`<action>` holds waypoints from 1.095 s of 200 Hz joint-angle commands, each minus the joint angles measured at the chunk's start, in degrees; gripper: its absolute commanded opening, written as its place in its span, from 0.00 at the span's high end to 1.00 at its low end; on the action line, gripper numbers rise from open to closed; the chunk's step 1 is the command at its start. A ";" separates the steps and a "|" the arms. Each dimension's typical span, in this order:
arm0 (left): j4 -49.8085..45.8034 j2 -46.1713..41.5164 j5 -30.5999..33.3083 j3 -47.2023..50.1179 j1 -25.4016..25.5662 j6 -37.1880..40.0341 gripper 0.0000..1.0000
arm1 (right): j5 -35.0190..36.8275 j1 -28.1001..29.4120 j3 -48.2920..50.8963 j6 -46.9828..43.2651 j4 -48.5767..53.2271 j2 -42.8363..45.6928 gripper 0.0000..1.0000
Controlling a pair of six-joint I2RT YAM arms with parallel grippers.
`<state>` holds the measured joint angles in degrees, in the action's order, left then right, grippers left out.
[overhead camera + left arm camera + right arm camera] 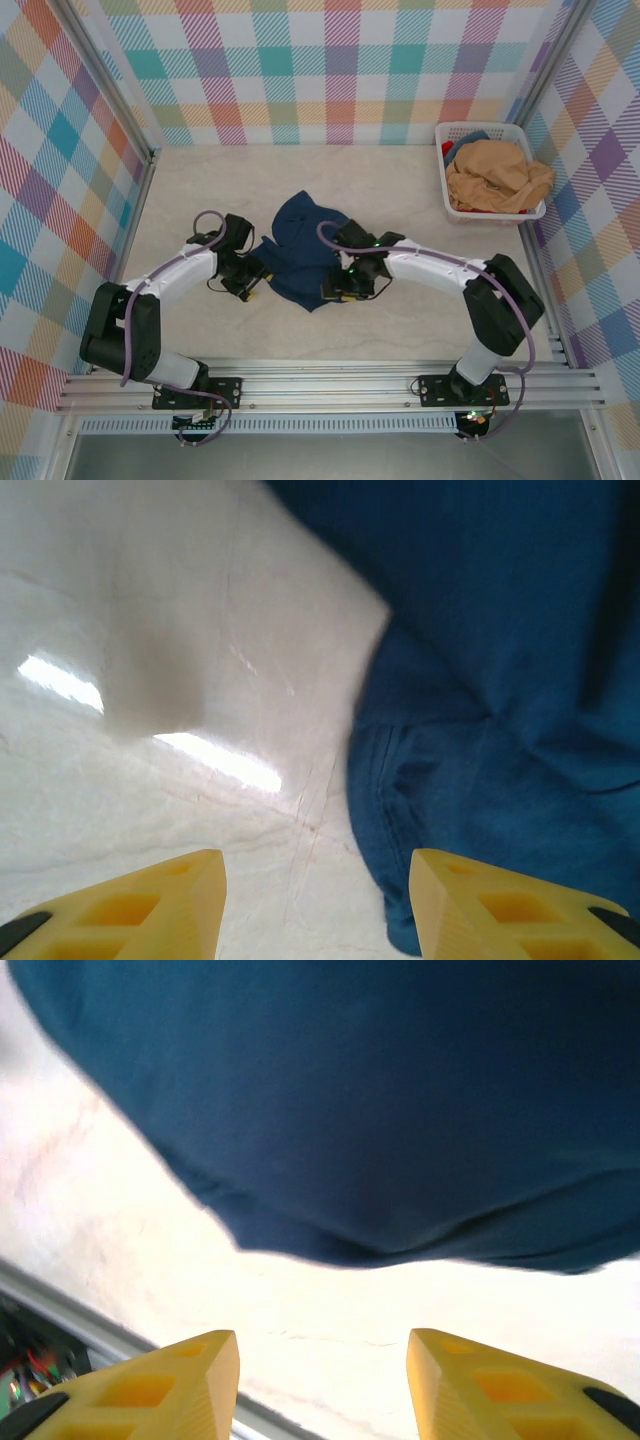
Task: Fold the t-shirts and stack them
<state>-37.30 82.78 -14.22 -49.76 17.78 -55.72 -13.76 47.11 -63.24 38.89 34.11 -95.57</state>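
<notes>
A crumpled dark navy t-shirt (302, 250) lies in a heap on the table between my two arms. My left gripper (250, 290) sits at the heap's left edge; in the left wrist view it (318, 905) is open, bare table between its yellow fingers (150, 905), and the navy t-shirt's hem (420, 810) lies by the right finger. My right gripper (337, 295) hovers at the heap's near right edge; in the right wrist view it (322, 1380) is open and holds nothing, the navy t-shirt (380, 1110) just beyond it. A tan-orange t-shirt (495, 175) is bunched in the basket.
A white slotted basket (446, 135) stands at the back right against the checkered wall, with a bit of blue cloth (466, 143) at its back. The metal rail (330, 385) runs along the table's near edge. Bare table (200, 180) spreads left and behind the heap.
</notes>
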 commanded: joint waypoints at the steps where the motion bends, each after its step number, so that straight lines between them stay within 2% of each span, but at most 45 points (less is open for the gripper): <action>1: -2.94 -2.27 3.33 -2.68 -1.71 1.09 0.47 | 1.13 4.92 -5.37 -1.98 3.98 -3.59 0.49; 27: -6.47 -6.13 6.09 -3.88 -1.87 0.67 0.47 | 9.03 10.30 -12.65 -1.55 7.55 -9.41 0.48; 64: -10.04 -14.06 8.50 -2.91 -2.05 -0.87 0.47 | 20.90 13.29 -20.15 -3.11 13.21 -17.26 0.49; 112: -11.18 -19.35 8.67 -1.33 -3.29 -1.37 0.45 | 25.23 15.20 -24.81 -10.16 15.29 -22.92 0.49; 143: -10.78 -19.61 8.33 -0.83 -3.41 -1.49 0.45 | 25.12 15.55 -26.24 -12.00 15.33 -24.48 0.51; 152: -10.69 -19.54 8.18 -0.70 -3.52 -1.45 0.44 | 24.70 15.79 -26.12 -12.17 14.92 -24.47 0.55; 160: -10.16 -19.35 7.74 -0.50 -3.54 -1.41 0.44 | 23.96 15.73 -25.75 -12.26 14.53 -24.49 0.62; 187: -8.97 -17.85 5.95 0.42 -3.63 -1.69 0.44 | 20.51 15.76 -25.26 -12.27 12.99 -23.80 0.97; 202: -9.22 -18.10 6.36 0.72 -3.62 -1.62 0.44 | 11.63 15.64 -26.53 -14.46 9.75 -23.70 1.00; 219: -9.84 -18.66 7.05 0.56 -4.02 -1.01 0.44 | 5.03 15.74 -30.45 -13.76 9.57 -25.74 1.00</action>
<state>-46.44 64.69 -7.18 -49.65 14.81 -56.40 3.36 62.57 -88.64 26.44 46.15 -119.50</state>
